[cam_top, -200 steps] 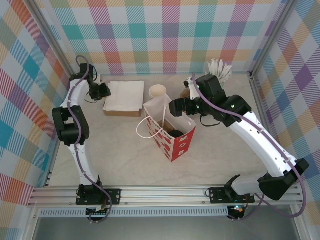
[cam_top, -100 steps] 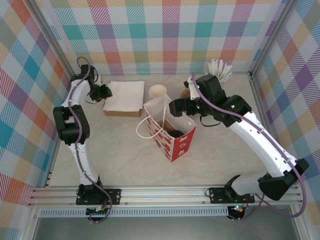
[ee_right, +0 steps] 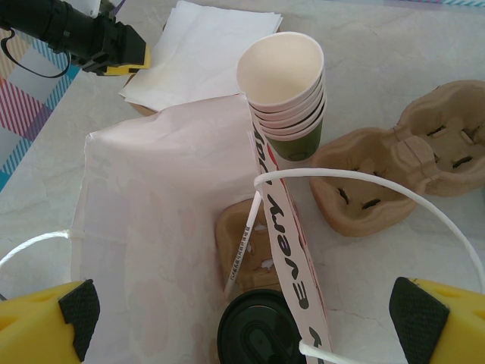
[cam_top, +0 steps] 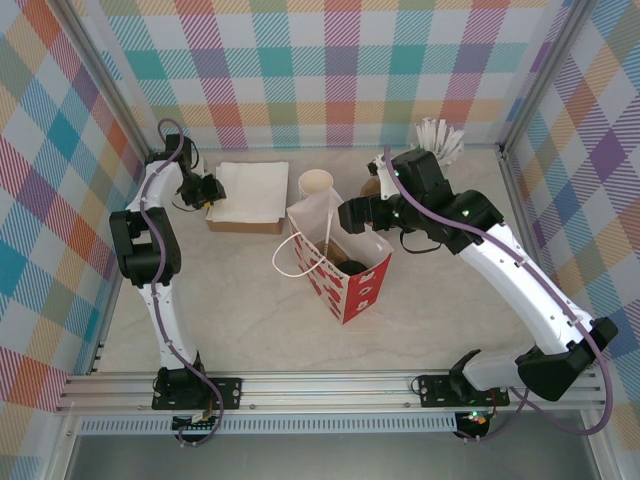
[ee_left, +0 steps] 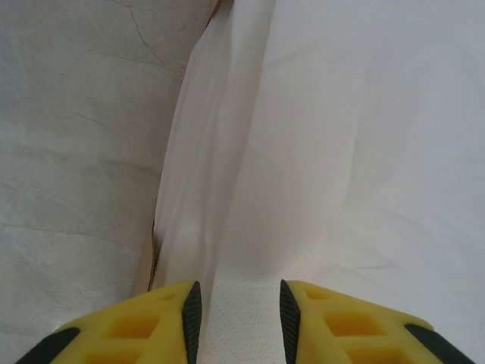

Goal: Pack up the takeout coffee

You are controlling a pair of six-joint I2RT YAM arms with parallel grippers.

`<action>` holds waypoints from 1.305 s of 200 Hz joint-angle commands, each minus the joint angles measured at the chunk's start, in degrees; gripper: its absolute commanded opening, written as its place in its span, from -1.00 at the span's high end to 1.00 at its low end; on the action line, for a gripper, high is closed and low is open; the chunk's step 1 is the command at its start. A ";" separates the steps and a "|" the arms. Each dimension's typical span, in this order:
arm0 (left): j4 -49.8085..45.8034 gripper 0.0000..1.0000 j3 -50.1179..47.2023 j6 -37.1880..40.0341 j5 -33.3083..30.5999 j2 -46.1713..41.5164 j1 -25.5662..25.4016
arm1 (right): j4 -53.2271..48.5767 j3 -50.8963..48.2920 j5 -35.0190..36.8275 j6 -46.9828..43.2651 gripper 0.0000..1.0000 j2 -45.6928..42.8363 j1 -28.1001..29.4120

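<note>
- The takeout coffee (ee_right: 261, 337) is already inside the red and white paper bag (cam_top: 345, 280), which stands open near the middle of the desk (cam_top: 250, 320). Its black lid shows at the bottom of the bag, just beside a brown cardboard carrier (ee_right: 239, 243).
- The right gripper (cam_top: 346, 213) hangs over the mouth of the bag with its jaws fully apart, holding nothing. In the last second neither it nor the bag has moved.
- What has changed is on the left. The left arm has shifted a little, and the left gripper (cam_top: 207, 188) has come down slightly at the left side of the napkin stack (cam_top: 250, 190).
- In the left wrist view the jaws stand a small way apart with white napkin paper in the gap. Whether they pinch a sheet or only touch the stack, I cannot tell.
- My reading is that the coffee itself is packed, and that the left arm is now trying to take a napkin for the bag.
- The stack of green cups (cam_top: 316, 184) stands untouched behind the bag.
</note>
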 commanded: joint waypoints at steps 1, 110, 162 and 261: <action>-0.64 0.42 0.17 -0.15 0.36 0.04 -0.60 | -0.42 -0.57 0.11 0.43 -1.00 0.19 -0.38; 0.52 1.00 0.05 0.57 3.63 -3.48 -0.68 | -0.39 -1.01 0.49 0.36 -1.00 -0.15 -0.47; 3.94 1.00 -3.63 0.99 4.89 -12.51 -0.69 | 2.45 -2.62 0.53 -1.58 -1.00 -3.15 -0.95; 7.61 1.00 -3.88 5.11 25.14 -31.76 -2.90 | 7.48 2.33 -9.79 -19.97 -1.00 -3.33 -1.17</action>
